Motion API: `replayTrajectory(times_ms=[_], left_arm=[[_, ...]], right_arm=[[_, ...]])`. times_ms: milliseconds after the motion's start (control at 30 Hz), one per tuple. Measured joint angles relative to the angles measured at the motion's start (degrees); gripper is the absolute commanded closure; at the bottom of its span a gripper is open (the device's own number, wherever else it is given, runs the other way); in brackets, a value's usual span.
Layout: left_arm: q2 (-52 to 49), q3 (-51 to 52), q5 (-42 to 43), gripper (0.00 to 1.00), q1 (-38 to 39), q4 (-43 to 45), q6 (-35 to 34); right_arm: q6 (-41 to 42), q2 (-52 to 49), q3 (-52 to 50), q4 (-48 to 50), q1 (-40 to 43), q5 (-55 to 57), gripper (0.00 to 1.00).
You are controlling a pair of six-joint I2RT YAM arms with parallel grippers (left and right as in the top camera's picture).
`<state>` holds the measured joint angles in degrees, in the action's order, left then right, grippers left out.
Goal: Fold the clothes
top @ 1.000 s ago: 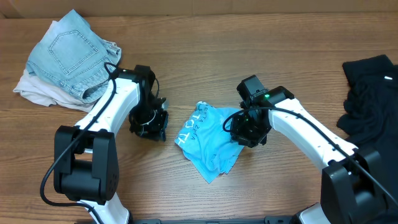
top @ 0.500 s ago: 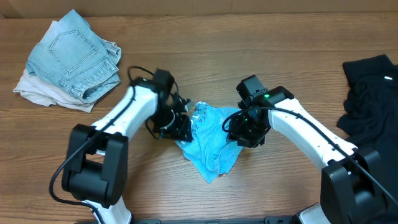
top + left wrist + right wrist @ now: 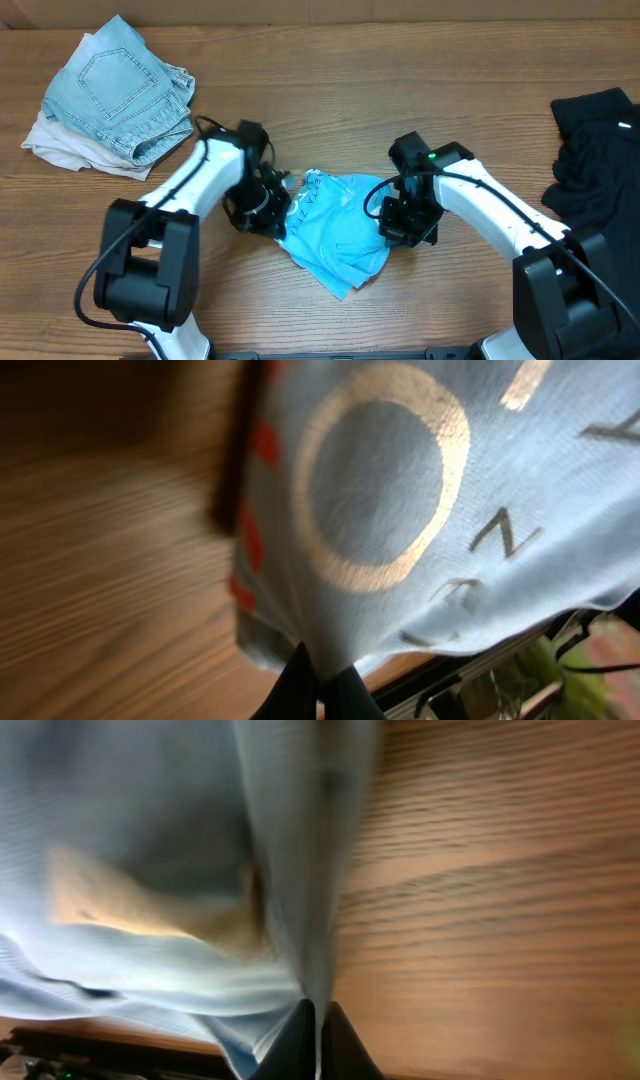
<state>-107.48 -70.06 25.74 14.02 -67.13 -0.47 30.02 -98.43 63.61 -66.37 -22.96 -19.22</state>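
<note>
The sky-blue T-shirt (image 3: 335, 232) with white lettering lies bunched at the table's middle. My left gripper (image 3: 268, 208) is shut on its left edge; in the left wrist view the fingertips (image 3: 318, 685) pinch the cloth (image 3: 420, 490) below a printed ring. My right gripper (image 3: 400, 222) is shut on its right edge; in the right wrist view the fingertips (image 3: 318, 1038) pinch a fold of the shirt (image 3: 150, 870) above the wood. Pale denim shorts (image 3: 120, 90) lie on beige cloth (image 3: 60, 148) at the back left. A black garment (image 3: 595, 150) lies at the right edge.
The wooden table (image 3: 450, 310) runs under everything. A cardboard-coloured wall (image 3: 400, 10) stands along the far edge. Both arm bases stand at the near edge, left (image 3: 140, 290) and right (image 3: 575, 300).
My left gripper moved right to the shirt's left edge and shut on it, then pulled slightly left. My right gripper shifted a little down and right with its edge. The shirt spread wider.
</note>
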Motion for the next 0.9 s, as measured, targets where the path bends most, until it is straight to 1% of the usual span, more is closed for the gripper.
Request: replayTrajectory(times_ms=[100, 133, 167, 200, 233, 300, 333, 367, 400, 467, 500, 533, 567, 600, 667, 733, 900], left_arm=[[0.00, -3.28, -1.14, 0.96, -2.49, -2.47, 0.13], [0.00, -4.11, -1.33, 0.96, -3.06, -3.06, 0.31], [0.00, -4.68, -1.40, 0.96, -3.43, -3.58, 0.46], [0.00, -4.96, -1.75, 0.96, -3.63, -3.82, 0.52], [0.00, -5.09, -2.21, 0.96, -3.69, -4.07, 0.61], [0.00, -5.09, -2.75, 0.95, -3.82, -4.76, 0.66], [0.00, -5.09, -2.97, 0.86, -3.85, -5.31, 0.68], [0.00, -5.09, -3.32, 0.64, -3.89, -5.79, 0.68], [0.00, -5.09, -3.63, 0.50, -3.89, -6.27, 0.96], [0.00, -5.11, -3.98, 0.40, -3.93, -6.99, 1.01], [0.00, -5.11, -3.93, 0.34, -3.93, -7.06, 0.96], [0.00, -5.11, -3.78, 0.28, -3.93, -6.99, 1.49], [0.00, -5.11, -3.48, 0.23, -3.93, -6.99, 1.60], [0.00, -5.16, -3.26, 0.16, -3.93, -6.99, 1.88], [0.00, -5.49, -2.84, 0.07, -3.96, -6.47, 2.51], [0.00, -5.97, -2.21, 0.00, -4.00, -3.74, 2.73], [0.00, -6.47, -0.72, 0.00, -4.04, 6.27, 4.09]], right_arm=[[-0.66, 0.02, 1.18, -1.53, 0.50, 1.60, 0.96], [-0.72, 0.02, 1.31, -1.77, 0.48, 1.77, 0.84], [-0.90, 0.02, 1.31, -1.95, 0.39, 2.12, 0.66], [-1.11, 0.02, 1.31, -2.19, 0.35, 2.73, 0.51], [-1.11, 0.02, 1.31, -2.34, 0.39, 3.41, 0.49], [-1.44, 0.02, 1.31, -2.10, 0.50, 4.35, 0.49], [-1.53, 0.02, 1.31, -1.46, 0.48, 4.44, 0.49], [-1.55, 0.02, 1.31, -0.68, 0.48, 4.42, 0.49], [-1.68, 0.02, 1.31, 0.70, 0.48, 4.02, 0.49], [-2.38, 0.02, 1.31, 3.93, 0.48, 2.16, 0.51], [-2.95, 0.02, 1.31, 5.70, 0.48, 0.70, 0.54], [-3.56, 0.02, 1.33, 7.91, 0.48, -1.22, 0.59], [-4.02, 0.02, 1.33, 9.20, 0.48, -2.80, 0.68], [-4.46, 0.02, 1.33, 10.69, 0.48, -4.50, 0.79], [-5.09, 0.02, 1.38, 13.53, 0.42, -7.50, 0.89], [-5.38, 0.02, 1.42, 15.34, 0.35, -9.31, 0.91], [-3.65, -0.22, 1.25, 18.29, 0.33, -11.32, 0.93]])
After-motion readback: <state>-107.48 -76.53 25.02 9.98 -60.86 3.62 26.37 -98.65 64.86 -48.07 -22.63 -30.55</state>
